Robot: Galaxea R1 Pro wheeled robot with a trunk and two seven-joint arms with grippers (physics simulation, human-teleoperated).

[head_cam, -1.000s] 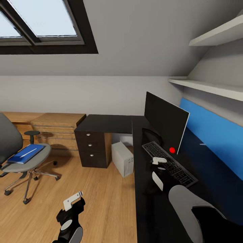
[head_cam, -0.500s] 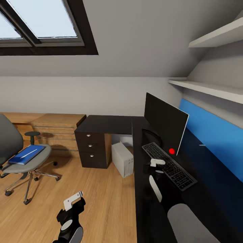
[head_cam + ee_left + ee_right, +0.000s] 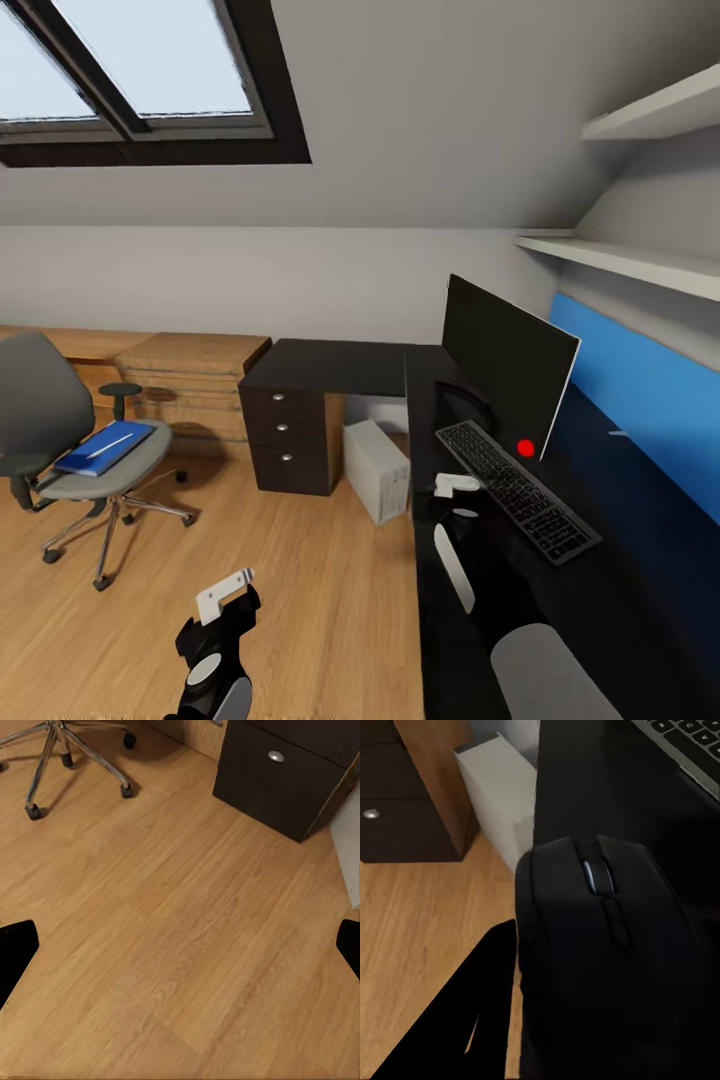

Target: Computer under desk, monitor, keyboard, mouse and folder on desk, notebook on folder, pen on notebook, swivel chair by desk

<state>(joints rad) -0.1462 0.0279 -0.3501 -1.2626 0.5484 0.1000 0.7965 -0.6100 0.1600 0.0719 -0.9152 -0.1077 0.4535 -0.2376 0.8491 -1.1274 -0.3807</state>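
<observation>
Right wrist view, right gripper (image 3: 585, 967) apparently closed around rounded matte-black mouse (image 3: 607, 945), left gripper (image 3: 180, 945) spread open.

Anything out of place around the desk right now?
The blue folder lies on the swivel chair seat, not the desk, with a white pen on top. Nothing looks spilled or damaged.
</observation>
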